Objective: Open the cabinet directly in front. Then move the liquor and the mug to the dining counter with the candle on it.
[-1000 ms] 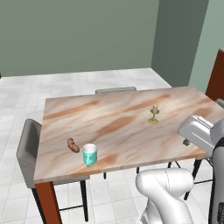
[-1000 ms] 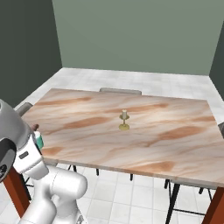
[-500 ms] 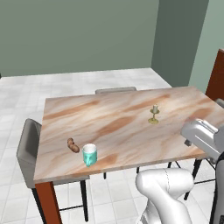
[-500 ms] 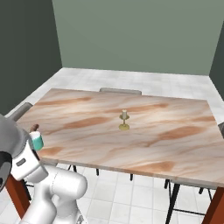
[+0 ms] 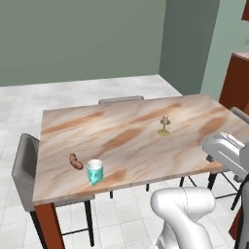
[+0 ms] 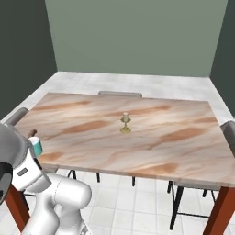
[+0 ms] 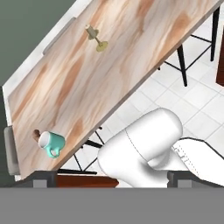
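The teal mug [image 5: 95, 171] stands upright near the front left corner of the dining counter [image 5: 126, 136]. The candle [image 5: 165, 125] in its gold holder stands mid-counter, well to the mug's right. In the right base view my arm covers part of the mug [image 6: 36, 147], and the candle [image 6: 125, 124] stands on the marble top [image 6: 160, 137]. The hand view looks down on the counter [image 7: 109, 78], the mug [image 7: 51, 143] and the candle [image 7: 95, 37]. My gripper [image 7: 111, 178] is open and empty, held off the counter's near edge. The liquor and the cabinet are out of view.
A small brown lumpy item [image 5: 75, 162] lies just left of the mug. Grey chairs stand at the counter's left end [image 5: 24, 165], far side [image 5: 121, 99] and right end [image 6: 229, 133]. Reddish-brown furniture [image 5: 238, 82] rises at the right. White tiled floor surrounds the counter.
My arm has sunk a little and drawn back, so more of the mug shows in the right base view. The mug, candle and counter have stayed put.
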